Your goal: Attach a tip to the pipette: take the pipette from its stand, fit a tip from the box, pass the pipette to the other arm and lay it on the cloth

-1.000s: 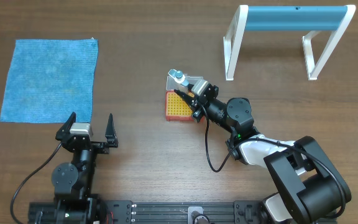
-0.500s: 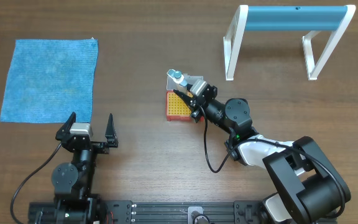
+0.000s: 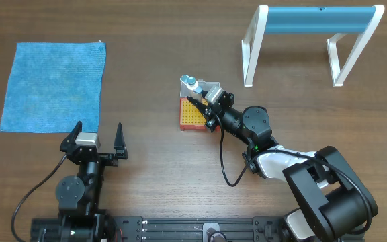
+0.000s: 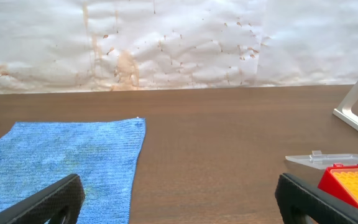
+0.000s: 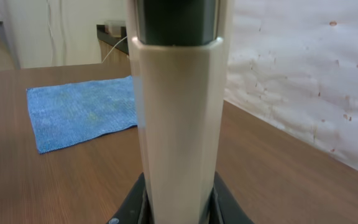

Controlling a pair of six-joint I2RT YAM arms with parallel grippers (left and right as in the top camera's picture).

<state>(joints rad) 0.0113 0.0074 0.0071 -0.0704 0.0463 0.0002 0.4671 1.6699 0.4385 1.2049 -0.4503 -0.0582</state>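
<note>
Right gripper (image 3: 209, 102): clamped on pipette (image 3: 192, 83), holding it at box (image 3: 188, 121), likely to press onto 1 tip.
Left gripper (image 3: 99, 126): wide, near cloth (image 3: 52, 86), probably placed for the handover.
Pipette: well apart from cloth.

Likely a lab bench: tip box (image 3: 188, 117), pipette stand (image 3: 318, 20); crumpled white sheeting (image 4: 179, 43) behind the wooden table (image 3: 153, 161).
</note>
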